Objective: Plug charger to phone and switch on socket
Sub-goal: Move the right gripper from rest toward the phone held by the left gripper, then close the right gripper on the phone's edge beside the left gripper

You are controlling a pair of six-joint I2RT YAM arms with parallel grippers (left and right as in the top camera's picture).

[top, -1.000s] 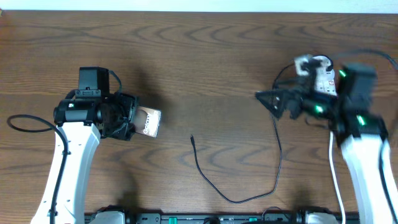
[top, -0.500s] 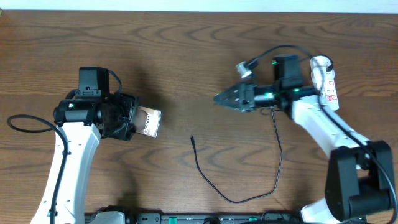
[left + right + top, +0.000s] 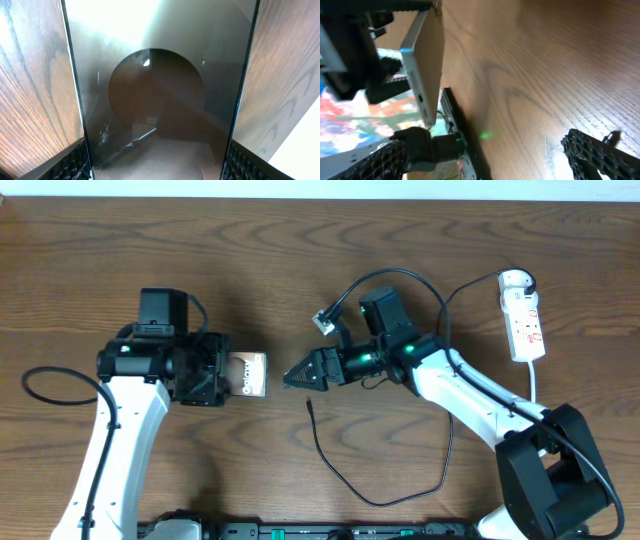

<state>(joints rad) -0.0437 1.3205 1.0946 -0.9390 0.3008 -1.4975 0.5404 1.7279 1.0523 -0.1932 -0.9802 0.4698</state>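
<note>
Left gripper (image 3: 222, 372): clamped on the short end of the phone (image 3: 250, 375). In the wrist view the glass sits between both pads. The phone is held out toward mid-table, its free end facing right.

Right gripper (image 3: 293, 378): jaws wide and empty, nose pointing at the phone's free end, near it but apart. The charger tip (image 3: 309, 404) lies loose on the table (image 3: 300, 240) just below the gripper, untouched.

The charger (image 3: 378, 502) loops toward the near edge, then runs up under the right arm; its far end is hidden. The socket (image 3: 524, 320) lies far right, well apart from both grippers.

Progress, as judged:
- Done: phone in hand and presented.
- Left: take the tip, seat it in the phone, press the socket switch.
- Switch position: too small to tell.

Count: one phone, one charger, one socket, two grippers.
</note>
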